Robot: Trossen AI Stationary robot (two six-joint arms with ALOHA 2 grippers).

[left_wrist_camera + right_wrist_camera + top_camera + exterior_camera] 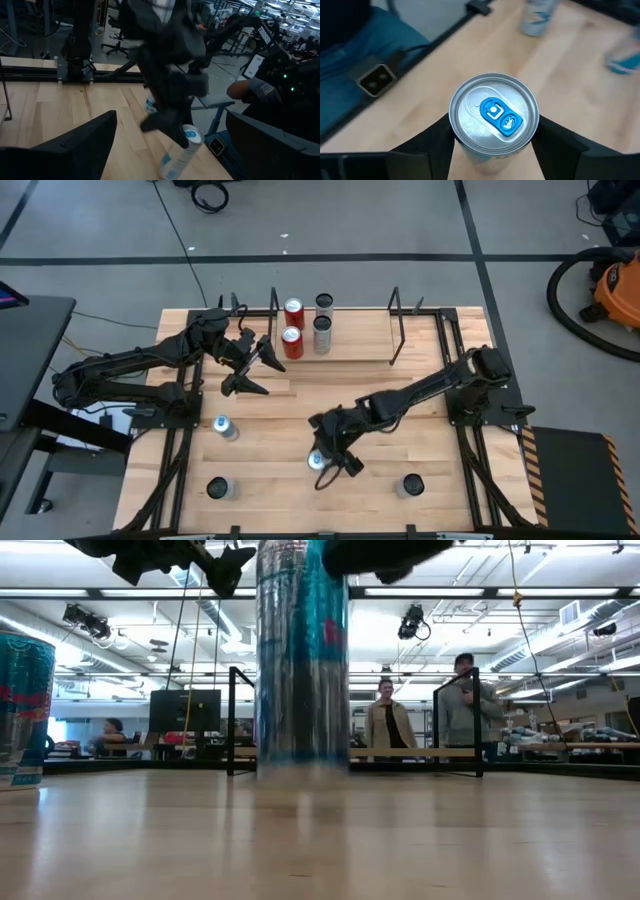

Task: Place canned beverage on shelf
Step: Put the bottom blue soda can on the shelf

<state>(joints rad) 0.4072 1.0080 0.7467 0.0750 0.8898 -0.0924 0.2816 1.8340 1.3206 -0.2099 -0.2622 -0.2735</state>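
R gripper [322,461], lower centre of desk [420,420], jaws clamped on blue-tab can [494,115]. L gripper [252,366] upper left by shelf [360,335], jaws apart.

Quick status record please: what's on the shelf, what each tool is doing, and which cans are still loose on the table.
shelf: four cans at its left end, two red, two silver
right tool: near front centre of the table, fingers on both sides of a blue-tab can, can upright just above the table
left tool: open, empty, just in front of the shelf's left end
loose cans: front left, front right, left of centre
task: unfinished
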